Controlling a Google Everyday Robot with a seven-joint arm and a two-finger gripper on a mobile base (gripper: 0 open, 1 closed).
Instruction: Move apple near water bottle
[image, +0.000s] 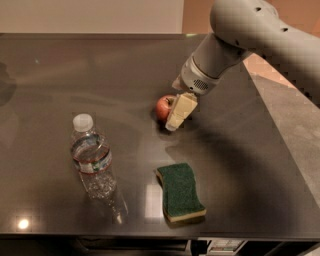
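The small red apple (163, 107) sits on the dark table near its middle. My gripper (173, 118) has come down at the apple from the upper right, and its cream part covers the apple's right side. The clear water bottle (93, 164), with a white cap and a label band, stands upright at the front left, well apart from the apple and the gripper.
A green and yellow sponge (180, 192) lies near the table's front edge, below the apple. The dark table (60, 85) ends at the right in an edge that runs diagonally, with floor beyond it. My arm (235, 40) reaches in from the upper right.
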